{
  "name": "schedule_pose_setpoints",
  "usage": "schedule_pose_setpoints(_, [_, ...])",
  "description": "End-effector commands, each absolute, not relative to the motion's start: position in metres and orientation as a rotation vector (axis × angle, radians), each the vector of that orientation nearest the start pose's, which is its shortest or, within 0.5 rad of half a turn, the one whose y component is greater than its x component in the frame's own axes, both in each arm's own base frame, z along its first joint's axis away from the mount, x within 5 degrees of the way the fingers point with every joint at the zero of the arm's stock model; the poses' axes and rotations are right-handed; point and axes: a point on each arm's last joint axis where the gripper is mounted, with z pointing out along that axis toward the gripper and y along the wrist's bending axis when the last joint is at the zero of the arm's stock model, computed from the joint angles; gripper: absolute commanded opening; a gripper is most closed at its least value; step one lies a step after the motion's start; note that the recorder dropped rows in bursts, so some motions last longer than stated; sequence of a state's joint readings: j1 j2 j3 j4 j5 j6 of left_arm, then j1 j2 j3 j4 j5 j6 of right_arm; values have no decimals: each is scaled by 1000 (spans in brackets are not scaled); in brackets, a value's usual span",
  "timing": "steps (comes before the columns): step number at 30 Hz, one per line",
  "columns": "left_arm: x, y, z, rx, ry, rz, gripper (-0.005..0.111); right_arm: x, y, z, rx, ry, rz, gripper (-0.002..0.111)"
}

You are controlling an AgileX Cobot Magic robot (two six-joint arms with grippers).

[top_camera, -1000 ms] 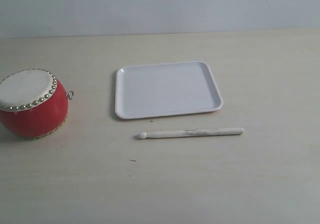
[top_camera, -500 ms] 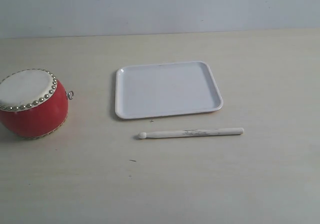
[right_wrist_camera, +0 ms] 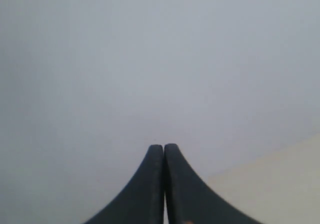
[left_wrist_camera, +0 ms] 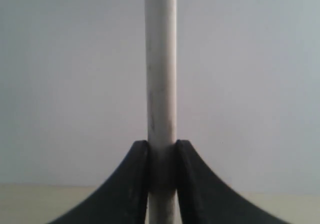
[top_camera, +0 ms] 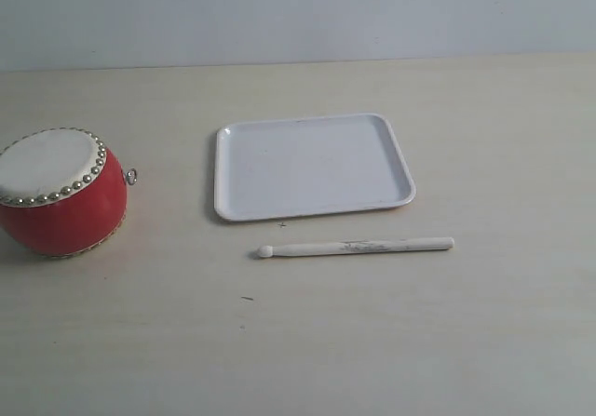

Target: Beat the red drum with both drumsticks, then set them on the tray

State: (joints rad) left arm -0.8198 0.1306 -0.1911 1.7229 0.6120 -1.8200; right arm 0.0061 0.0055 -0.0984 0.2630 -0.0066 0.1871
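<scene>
The red drum [top_camera: 58,192] with its cream skin and metal studs sits at the table's left edge. The white tray [top_camera: 312,166] lies in the middle of the table with nothing in it. One pale drumstick [top_camera: 356,246] lies flat just in front of the tray, its rounded tip pointing left. The other drumstick [left_wrist_camera: 161,63] stands straight out from my left gripper [left_wrist_camera: 161,146], whose black jaws are shut on it; behind it is only the plain wall. My right gripper [right_wrist_camera: 163,149] is shut with nothing in it and also faces the wall. Neither arm shows in the exterior view.
The pale wooden table [top_camera: 466,342] ends at a grey-white wall [top_camera: 298,16] behind. A small dark speck [top_camera: 247,298] lies in front of the loose drumstick.
</scene>
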Motion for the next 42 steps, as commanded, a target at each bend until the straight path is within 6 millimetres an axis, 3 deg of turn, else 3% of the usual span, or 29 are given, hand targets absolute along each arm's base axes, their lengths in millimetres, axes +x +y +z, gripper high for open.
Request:
schedule_pose_setpoints(1, [69, 3, 261, 6, 1393, -324, 0, 36, 3, 286, 227, 1281, 436, 0])
schedule_pose_setpoints(5, [68, 2, 261, -5, 1395, -354, 0, 25, 6, 310, 125, 1237, 500, 0])
schedule_pose_setpoints(9, [64, -11, 270, 189, 1379, -377, 0, 33, 9, 309, 89, 1300, 543, 0])
schedule_pose_setpoints(11, [63, -18, 286, 300, 1346, -362, 0, 38, 11, 308, 89, 1331, 543, 0])
schedule_pose_setpoints(15, [64, -25, 323, 347, 1296, -363, 0, 44, 12, 307, 95, 1365, 541, 0])
schedule_pose_setpoints(18, [72, -33, 364, 429, 1231, -225, 0, 45, 13, 306, 92, 1372, 538, 0])
schedule_pose_setpoints(22, [88, -49, 392, 481, 1224, -140, 0, 45, 13, 306, 91, 1378, 538, 0])
schedule_pose_setpoints(28, [107, -68, 389, 528, 1291, -113, 0, 45, 13, 306, 92, 1370, 537, 0])
schedule_pose_setpoints(34, [105, -62, 390, 503, 1291, -91, 0, 45, 13, 306, 92, 1370, 537, 0])
schedule_pose_setpoints(36, [104, -56, 386, 499, 1362, -72, 0, 45, 13, 306, 92, 1370, 537, 0])
schedule_pose_setpoints(39, [99, -54, 381, 621, 1475, -34, 0, 45, 13, 306, 92, 1370, 537, 0])
schedule_pose_setpoints(42, [91, -56, 389, 690, 1474, -109, 0, 45, 13, 306, 92, 1372, 538, 0])
